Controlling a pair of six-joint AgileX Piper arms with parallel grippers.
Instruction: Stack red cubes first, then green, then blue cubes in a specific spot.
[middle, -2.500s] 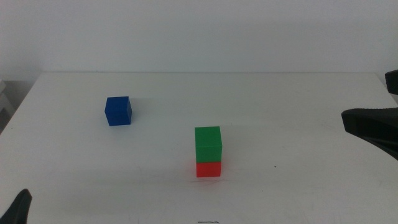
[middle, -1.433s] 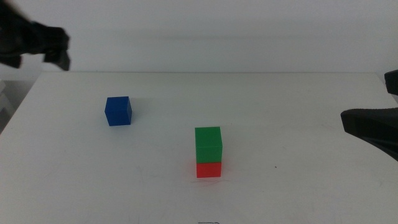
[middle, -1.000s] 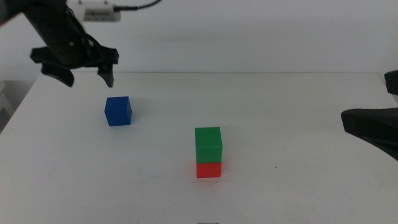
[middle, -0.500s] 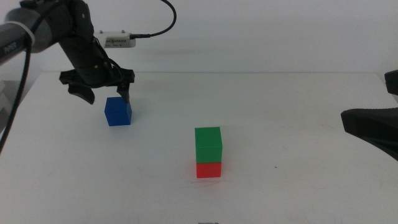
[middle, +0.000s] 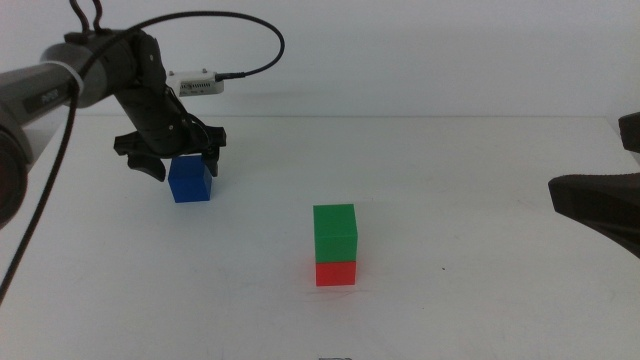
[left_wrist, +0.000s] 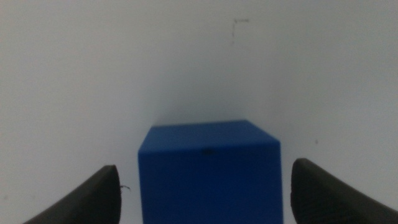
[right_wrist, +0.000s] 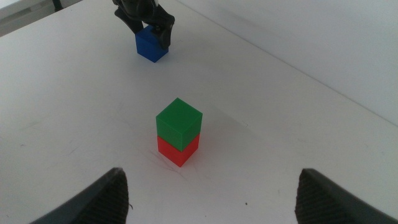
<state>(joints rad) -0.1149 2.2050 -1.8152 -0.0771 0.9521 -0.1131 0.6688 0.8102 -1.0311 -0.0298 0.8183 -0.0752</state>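
The left arm reaches in from the far left side of the white table (middle: 480, 170), bent downward at the wrist with a cable looping over it, so that the left tool (middle: 172, 160) hangs over the blue cube (middle: 190, 179), its two dark jaws spread apart, one on each side of the cube's top. The left wrist view shows what the middle view cannot: the blue cube (left_wrist: 210, 172) sits squarely between the jaw tips with a clear gap of bare table on both sides, so neither jaw touches it. Well apart from it, nearer the table's middle, the green cube (middle: 335, 232) rests directly on the red cube (middle: 336, 272), edges lined up. The right tool (right_wrist: 214, 193) waits at the right edge of the table, jaws wide apart and holding nothing; its wrist view takes in the green-on-red stack and, beyond it, the left tool over the blue cube.
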